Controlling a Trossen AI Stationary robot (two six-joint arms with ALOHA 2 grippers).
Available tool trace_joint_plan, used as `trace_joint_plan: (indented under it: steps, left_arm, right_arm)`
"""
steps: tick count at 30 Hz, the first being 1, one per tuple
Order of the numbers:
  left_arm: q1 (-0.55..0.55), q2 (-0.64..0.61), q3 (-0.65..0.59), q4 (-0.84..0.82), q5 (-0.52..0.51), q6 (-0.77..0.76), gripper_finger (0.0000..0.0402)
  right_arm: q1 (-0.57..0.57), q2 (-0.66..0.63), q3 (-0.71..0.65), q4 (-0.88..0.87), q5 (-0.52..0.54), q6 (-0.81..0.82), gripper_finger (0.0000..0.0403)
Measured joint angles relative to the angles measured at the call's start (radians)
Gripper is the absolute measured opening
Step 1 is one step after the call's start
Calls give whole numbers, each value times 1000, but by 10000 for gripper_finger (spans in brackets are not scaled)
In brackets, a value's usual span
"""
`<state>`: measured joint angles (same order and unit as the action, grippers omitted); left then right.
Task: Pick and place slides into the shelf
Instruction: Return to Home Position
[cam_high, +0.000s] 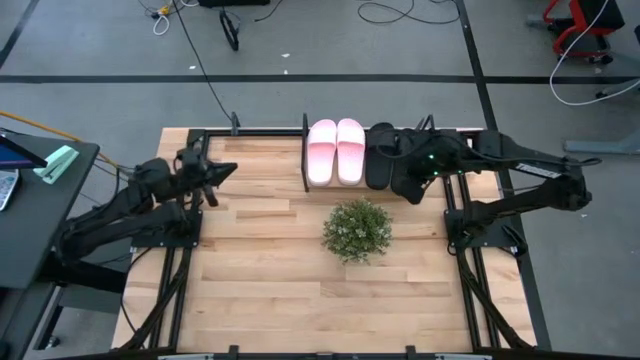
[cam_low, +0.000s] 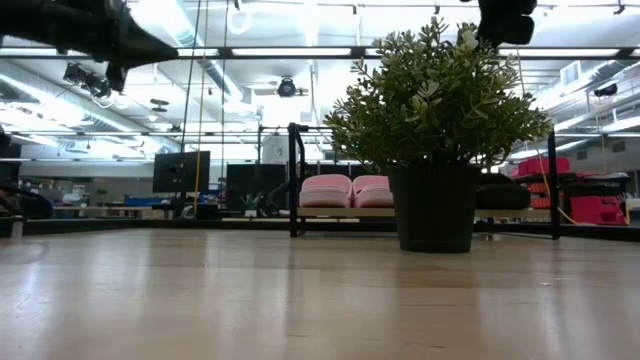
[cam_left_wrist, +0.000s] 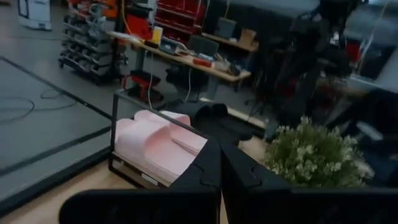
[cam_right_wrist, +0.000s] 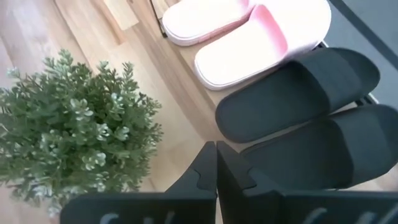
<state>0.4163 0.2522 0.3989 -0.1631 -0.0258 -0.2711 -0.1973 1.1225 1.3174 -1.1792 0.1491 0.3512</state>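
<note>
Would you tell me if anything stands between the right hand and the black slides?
Nothing visible: the right hand hangs above the black slip-on slides on the black metal-bar shelf; the green plant stands aside.

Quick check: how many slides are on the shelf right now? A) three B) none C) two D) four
D: the right wrist view shows two pink slides and two black slides lined up side by side on the shelf.
</note>
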Motion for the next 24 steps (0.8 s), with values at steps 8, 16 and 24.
trace_joint_plan:
  steps: [8, 16, 24]
  left_arm:
    - [-29, -169, -81, -8, -8, -116, 0]
    - [-129, -196, -105, -5, -109, -140, 0]
    - [-217, -196, -135, 20, -159, -138, 0]
  right_arm:
    - [0, 19, 0, 0, -10, 69, 0]
    - [0, 42, 0, -1, -26, 77, 0]
    - [-1, 42, 0, -1, -27, 98, 0]
